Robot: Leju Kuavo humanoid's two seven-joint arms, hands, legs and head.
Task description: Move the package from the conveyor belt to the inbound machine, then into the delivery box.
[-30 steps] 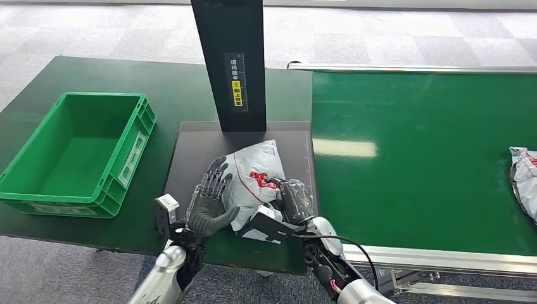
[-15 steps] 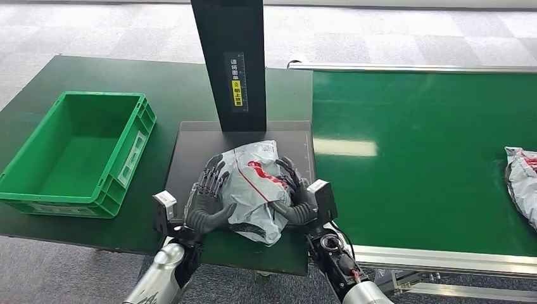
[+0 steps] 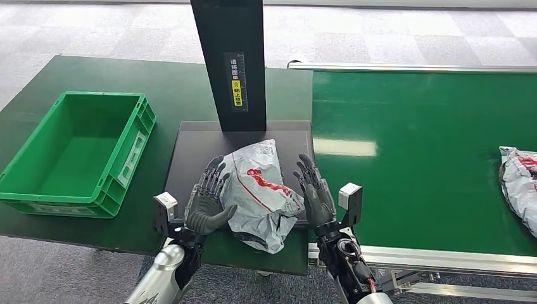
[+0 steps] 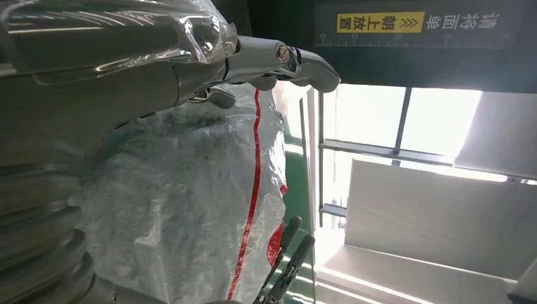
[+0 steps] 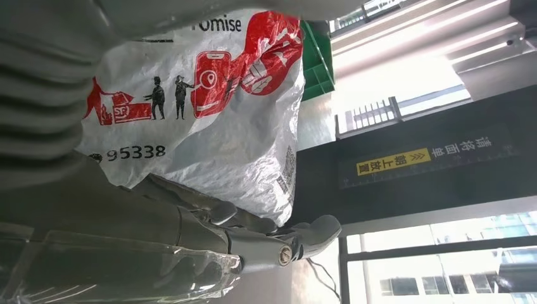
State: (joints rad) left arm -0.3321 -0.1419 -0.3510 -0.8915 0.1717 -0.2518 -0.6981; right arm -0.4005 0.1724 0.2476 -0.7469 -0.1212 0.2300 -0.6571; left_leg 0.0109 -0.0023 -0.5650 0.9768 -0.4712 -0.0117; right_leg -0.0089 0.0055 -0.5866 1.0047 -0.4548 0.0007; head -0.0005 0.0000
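Observation:
A grey-white package [image 3: 259, 190] with red print lies crumpled on the black plate [image 3: 190, 152] of the inbound machine, in front of its black column [image 3: 231, 63]. My left hand [image 3: 206, 201] stands with fingers spread flat against the package's left side. My right hand [image 3: 313, 190] stands upright with fingers apart, just off the package's right edge and holding nothing. In the left wrist view the package [image 4: 190, 190] lies close beyond the thumb [image 4: 285, 60]. The right wrist view has the printed face of the package [image 5: 209, 114] beside that hand's thumb [image 5: 278, 244].
A green crate [image 3: 76, 152] stands on the dark green table to the left of the plate. The green conveyor belt [image 3: 418, 158] runs to the right, with a second package [image 3: 519, 183] at its far right edge.
My right hand has let go of the package, opened and drawn away to the right. The package has settled onto the plate. The second package has come a little leftward on the belt.

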